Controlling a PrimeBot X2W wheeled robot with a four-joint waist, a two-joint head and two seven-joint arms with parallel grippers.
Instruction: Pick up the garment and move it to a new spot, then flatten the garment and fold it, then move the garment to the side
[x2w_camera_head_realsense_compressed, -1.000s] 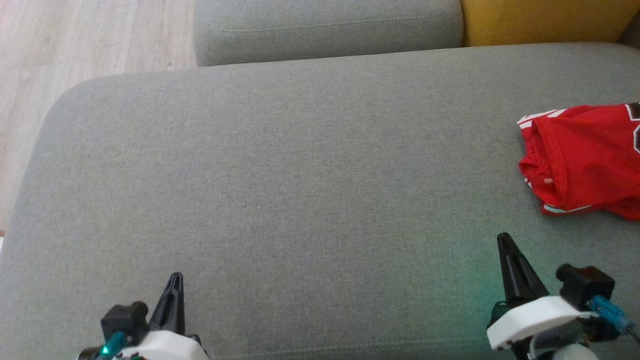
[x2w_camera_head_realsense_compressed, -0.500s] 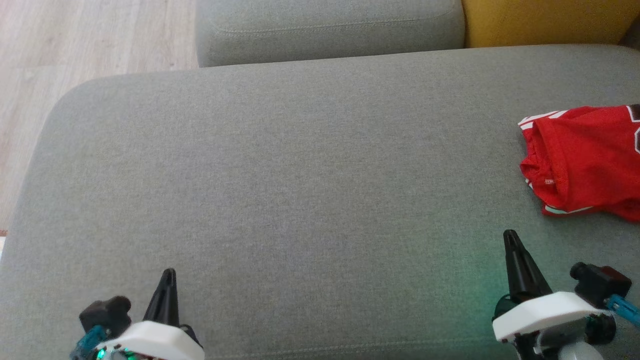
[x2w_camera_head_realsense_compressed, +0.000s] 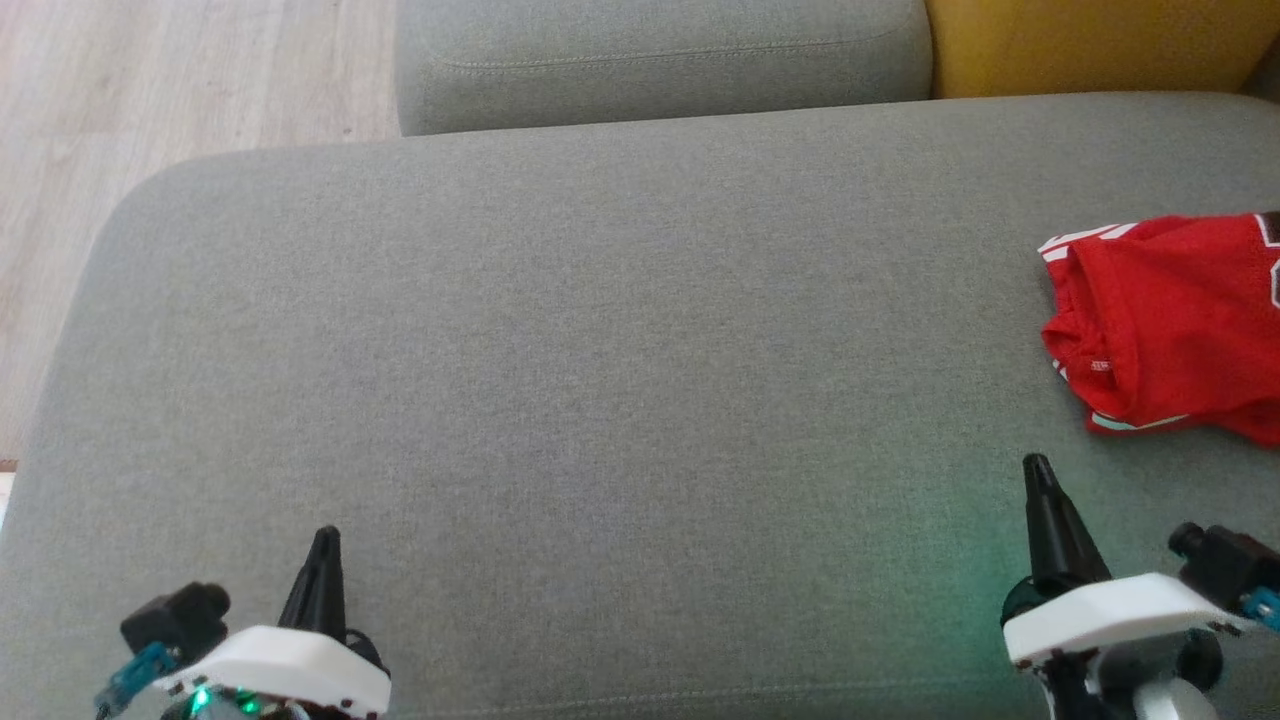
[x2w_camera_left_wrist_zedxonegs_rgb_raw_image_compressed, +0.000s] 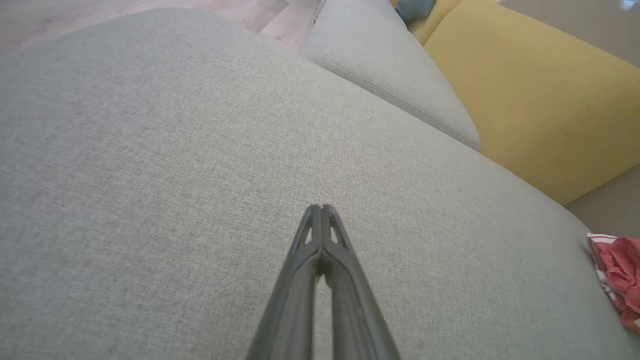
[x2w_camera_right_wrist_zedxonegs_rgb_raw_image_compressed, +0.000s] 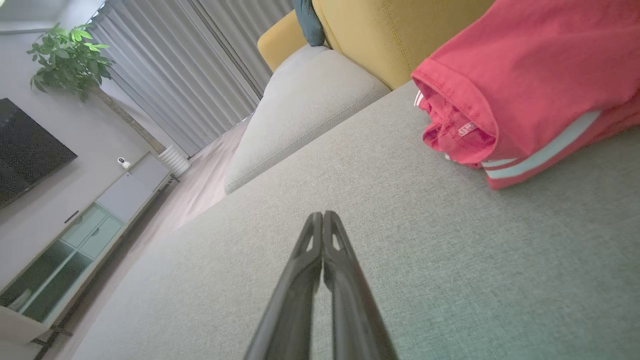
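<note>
A bunched red garment (x2w_camera_head_realsense_compressed: 1170, 320) lies far right on a grey sofa seat (x2w_camera_head_realsense_compressed: 600, 350). The left end effector (x2w_camera_head_realsense_compressed: 325, 540) and right end effector (x2w_camera_head_realsense_compressed: 1037, 468) hover empty, fingers pinched together. Reaching in closed, the right one would likely shove the cloth instead of gripping it.

The garment (x2w_camera_head_realsense_compressed: 1170, 320) is red with white stripes, the sofa (x2w_camera_head_realsense_compressed: 600, 350) grey, the cushion (x2w_camera_head_realsense_compressed: 1080, 45) yellow, the floor (x2w_camera_head_realsense_compressed: 150, 90) pale wood.

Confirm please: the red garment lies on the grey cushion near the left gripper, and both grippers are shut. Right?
Wrong side. The head view shows the red garment lying on the grey cushion near the right gripper, far from the left gripper. Both grippers are shut.
</note>
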